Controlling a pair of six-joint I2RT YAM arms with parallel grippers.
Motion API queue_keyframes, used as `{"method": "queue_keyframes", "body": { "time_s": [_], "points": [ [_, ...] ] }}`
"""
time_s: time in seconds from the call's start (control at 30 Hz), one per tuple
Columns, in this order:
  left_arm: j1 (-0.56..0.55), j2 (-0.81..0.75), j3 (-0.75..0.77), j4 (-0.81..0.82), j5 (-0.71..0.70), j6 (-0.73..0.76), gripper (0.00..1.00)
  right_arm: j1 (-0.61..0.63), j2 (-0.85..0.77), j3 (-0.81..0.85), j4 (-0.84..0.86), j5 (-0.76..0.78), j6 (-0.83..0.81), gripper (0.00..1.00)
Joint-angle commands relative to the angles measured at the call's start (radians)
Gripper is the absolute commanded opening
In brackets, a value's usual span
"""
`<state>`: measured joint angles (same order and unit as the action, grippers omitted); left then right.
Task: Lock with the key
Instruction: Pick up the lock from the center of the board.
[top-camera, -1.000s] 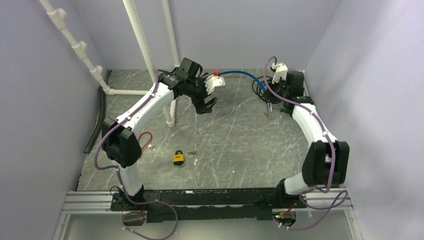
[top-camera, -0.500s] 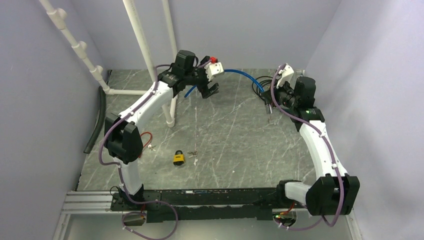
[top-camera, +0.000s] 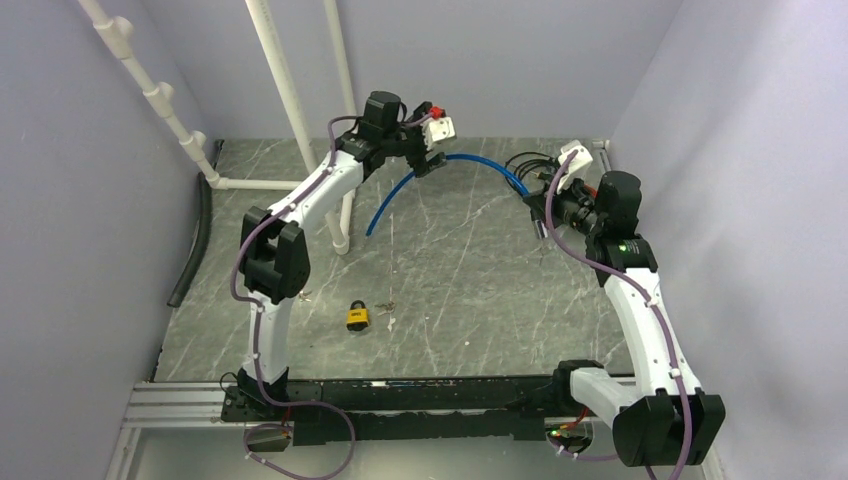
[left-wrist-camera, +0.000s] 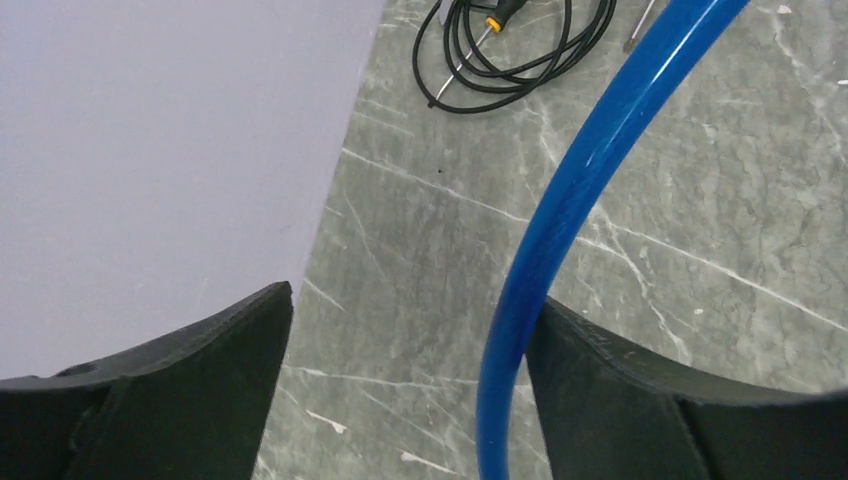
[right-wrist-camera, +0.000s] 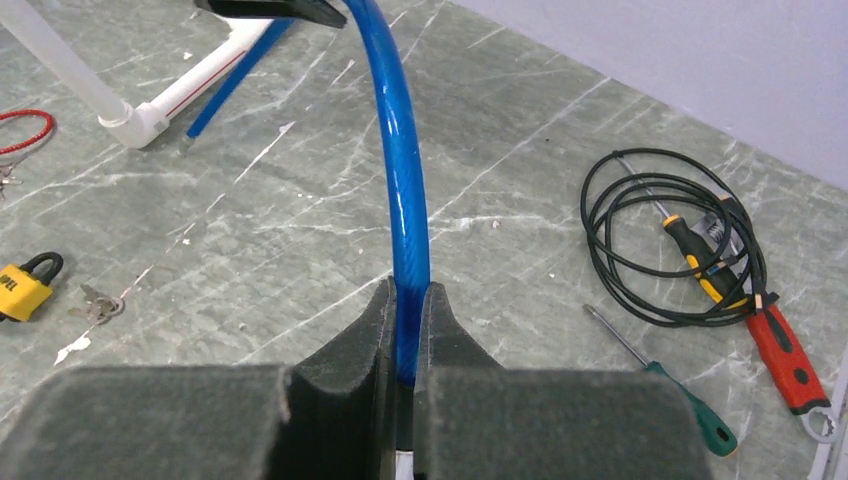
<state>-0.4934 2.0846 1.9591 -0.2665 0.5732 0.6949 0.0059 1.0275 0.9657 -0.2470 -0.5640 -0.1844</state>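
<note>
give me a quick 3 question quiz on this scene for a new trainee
1. True or false: the left gripper stands open, not clamped on the blue cable.
2. Short answer: what small things lie just beside the yellow padlock?
3. Pick one: the right gripper is shut on A) the yellow padlock, B) the blue cable, C) nothing.

Key: 1 true; 2 keys; 3 B.
</note>
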Motion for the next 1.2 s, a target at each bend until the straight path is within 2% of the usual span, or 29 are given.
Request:
{"method": "queue_keyframes", "body": {
  "time_s": [0.0,0.07,0.1,0.13,0.17,0.2,0.23,0.3,0.43,0.57,0.73,0.97,1.17],
  "points": [
    [-0.002,0.037,0.092,0.016,0.048,0.023,0.78,-0.001,-0.040,-0.001,0.055,-0.047,-0.007,0.00],
    [-0.002,0.045,0.116,0.019,0.062,0.000,0.60,-0.001,-0.050,-0.005,0.045,-0.063,-0.007,0.00],
    [-0.002,0.039,0.123,0.019,0.078,-0.011,0.45,-0.001,-0.053,-0.007,0.037,-0.072,-0.004,0.00],
    [-0.002,0.032,0.123,0.019,0.107,-0.014,0.37,-0.001,-0.053,-0.008,0.025,-0.083,-0.003,0.00],
    [-0.002,0.009,0.111,0.028,0.135,-0.012,0.17,-0.001,-0.052,-0.009,0.011,-0.090,0.001,0.00],
    [-0.003,-0.014,0.090,0.049,0.160,-0.011,0.06,-0.001,-0.052,-0.012,0.000,-0.095,0.006,0.00],
    [-0.004,-0.040,0.061,0.077,0.179,-0.013,0.00,-0.001,-0.052,-0.016,-0.009,-0.097,0.010,0.00],
    [-0.008,-0.080,0.027,0.112,0.205,-0.024,0.00,-0.001,-0.050,-0.028,-0.025,-0.094,0.024,0.00],
    [-0.008,-0.128,0.033,0.091,0.248,-0.033,0.00,-0.001,-0.037,-0.029,-0.043,-0.114,0.050,0.35],
    [-0.007,-0.175,0.015,0.109,0.277,-0.017,0.00,-0.001,-0.004,-0.005,-0.067,-0.161,0.053,0.57],
    [-0.008,-0.226,-0.001,0.066,0.333,0.097,0.00,-0.001,0.043,0.050,-0.086,-0.214,0.028,0.63],
    [-0.008,-0.232,0.042,0.003,0.307,0.126,0.00,-0.001,0.076,0.128,-0.161,-0.335,0.020,0.77],
    [-0.010,-0.248,0.041,-0.001,0.280,0.120,0.00,-0.002,0.047,0.147,-0.271,-0.363,-0.017,0.82]
  ]
}}
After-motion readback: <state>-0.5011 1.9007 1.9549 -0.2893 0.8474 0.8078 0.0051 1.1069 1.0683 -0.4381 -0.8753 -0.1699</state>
